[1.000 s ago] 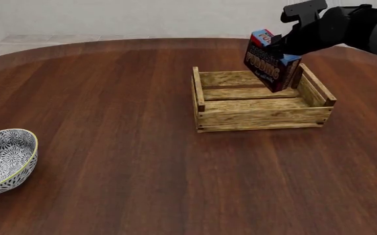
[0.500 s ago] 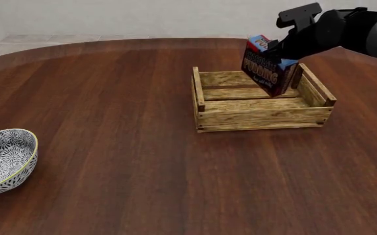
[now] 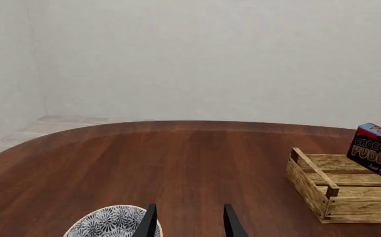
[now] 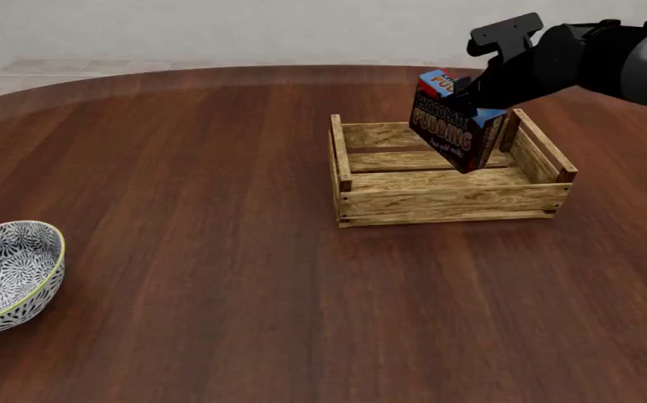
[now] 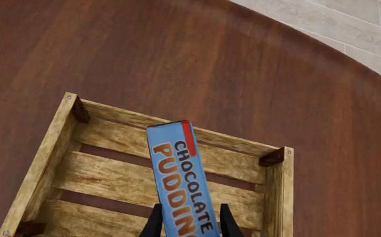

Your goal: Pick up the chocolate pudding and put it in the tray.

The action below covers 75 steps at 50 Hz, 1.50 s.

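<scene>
The right gripper is clamped on the chocolate pudding, one black finger on each broad face, holding it by its near end, so the box's long axis runs straight out along the fingers. In the right wrist view the blue lettered face points toward the camera, over the slats of the tray. From the front the box hangs tilted, top leaning left, lower edge over the crate's back-right part near the right wall. Whether it touches the floor slats I cannot tell.

The key relation is that the pudding is still held over the tray, and the crate's long side runs left to right under it. My judgement is that the next move is a little more lowering with a slight shift left, the fingers still closed on the box. Released at this tilt, the box will likely tip flat onto the slats, probably leftward, where there is room.

The left gripper sits far off at the table's near-left, fingers apart and holding nothing, just beside the patterned bowl. The right arm is the one on the job.
</scene>
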Each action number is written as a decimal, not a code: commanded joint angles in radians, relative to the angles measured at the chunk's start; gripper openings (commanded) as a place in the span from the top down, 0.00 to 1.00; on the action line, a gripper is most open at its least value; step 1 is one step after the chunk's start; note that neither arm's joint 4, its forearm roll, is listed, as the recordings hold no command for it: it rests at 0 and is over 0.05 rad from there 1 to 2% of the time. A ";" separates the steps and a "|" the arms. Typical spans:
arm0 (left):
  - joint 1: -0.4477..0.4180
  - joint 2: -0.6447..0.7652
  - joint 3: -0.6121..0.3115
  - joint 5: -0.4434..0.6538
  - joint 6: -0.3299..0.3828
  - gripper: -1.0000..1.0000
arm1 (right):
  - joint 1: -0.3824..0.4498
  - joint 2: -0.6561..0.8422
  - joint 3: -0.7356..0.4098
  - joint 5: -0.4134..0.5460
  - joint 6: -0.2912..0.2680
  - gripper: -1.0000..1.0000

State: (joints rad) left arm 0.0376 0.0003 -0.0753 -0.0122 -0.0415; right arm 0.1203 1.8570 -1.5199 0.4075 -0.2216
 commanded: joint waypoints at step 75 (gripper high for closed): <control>0.001 0.000 0.006 -0.009 0.003 0.00 | 0.022 0.056 0.030 -0.036 0.002 1.00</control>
State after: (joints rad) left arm 0.0392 0.0003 -0.0768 -0.0150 -0.0387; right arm 0.1421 1.9050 -1.4878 0.3772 -0.2385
